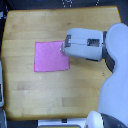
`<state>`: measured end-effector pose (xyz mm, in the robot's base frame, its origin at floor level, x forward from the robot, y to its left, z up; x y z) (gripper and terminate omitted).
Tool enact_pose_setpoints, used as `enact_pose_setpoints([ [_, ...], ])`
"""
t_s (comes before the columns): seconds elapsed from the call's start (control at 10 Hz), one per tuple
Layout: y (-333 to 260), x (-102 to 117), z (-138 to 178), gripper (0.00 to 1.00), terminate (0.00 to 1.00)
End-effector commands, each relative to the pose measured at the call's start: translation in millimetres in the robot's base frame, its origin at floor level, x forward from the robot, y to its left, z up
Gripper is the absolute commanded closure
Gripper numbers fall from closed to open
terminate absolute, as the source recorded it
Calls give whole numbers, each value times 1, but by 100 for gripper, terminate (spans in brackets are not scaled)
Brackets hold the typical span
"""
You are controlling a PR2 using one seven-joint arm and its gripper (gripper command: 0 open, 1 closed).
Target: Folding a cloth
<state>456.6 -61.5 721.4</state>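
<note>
reaching in from the exterior view's right, the pr2 arm (pixel 112 55) has its gripper (pixel 64 47) at the right edge of the cloth (pixel 51 56), near the far right corner. cloth lies flat on the wooden tabletop (pixel 30 95), left of centre, pink-magenta, roughly square so no clear long axis. almost all of it spreads left of the jaws. jaws hidden under the gripper housing, cannot tell if open or closed on the fabric. part of a second arm in view at the left edge. judging by this, a fold would carry the right edge leftward over the rest.
</note>
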Motion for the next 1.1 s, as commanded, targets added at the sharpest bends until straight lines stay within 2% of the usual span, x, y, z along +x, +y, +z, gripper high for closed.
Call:
enact_pose_setpoints([
  [0.0, 12, 12, 0, 100, 0],
  [0.6, 6, 16, 2, 100, 0],
  [1.0, 3, 30, 7, 100, 0],
])
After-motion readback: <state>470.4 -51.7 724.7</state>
